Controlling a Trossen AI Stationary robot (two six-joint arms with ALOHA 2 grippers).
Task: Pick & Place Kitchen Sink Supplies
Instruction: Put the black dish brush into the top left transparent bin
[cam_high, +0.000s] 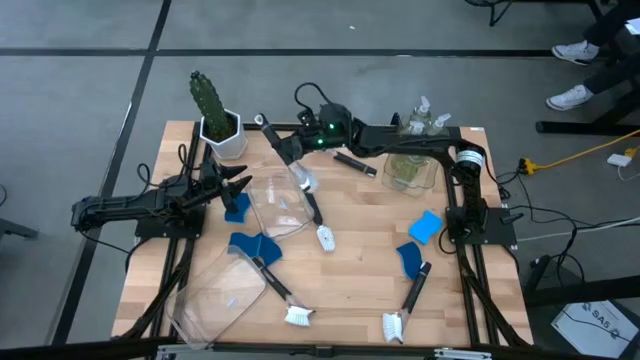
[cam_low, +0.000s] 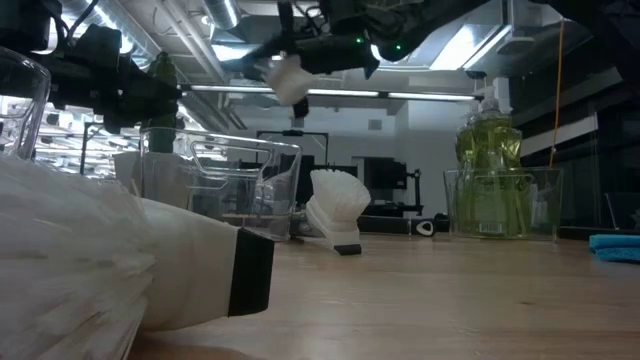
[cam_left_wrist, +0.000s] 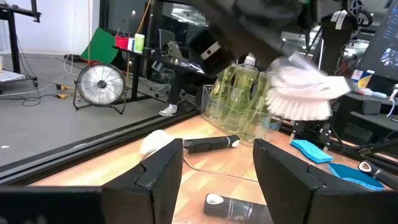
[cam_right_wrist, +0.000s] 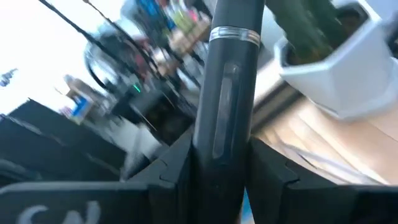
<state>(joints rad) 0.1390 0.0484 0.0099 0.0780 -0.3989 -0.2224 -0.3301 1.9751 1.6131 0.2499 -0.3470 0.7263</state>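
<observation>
Wooden slats of the table (cam_high: 350, 240) carried the scattered sponges, brushes and clear bins, and above its far middle we saw the right end effector (cam_high: 290, 152) clamped on the black handle of a dish brush (cam_high: 287, 158), whose white head hung in the air over the open clear bin (cam_high: 277, 205). We judged the step to be carrying this brush to a bin, so a good run meant keeping the grip firm, lowering until the head sat inside the walls, then letting go. The left end effector (cam_high: 238, 184) waited with fingers wide at the left edge.
</observation>
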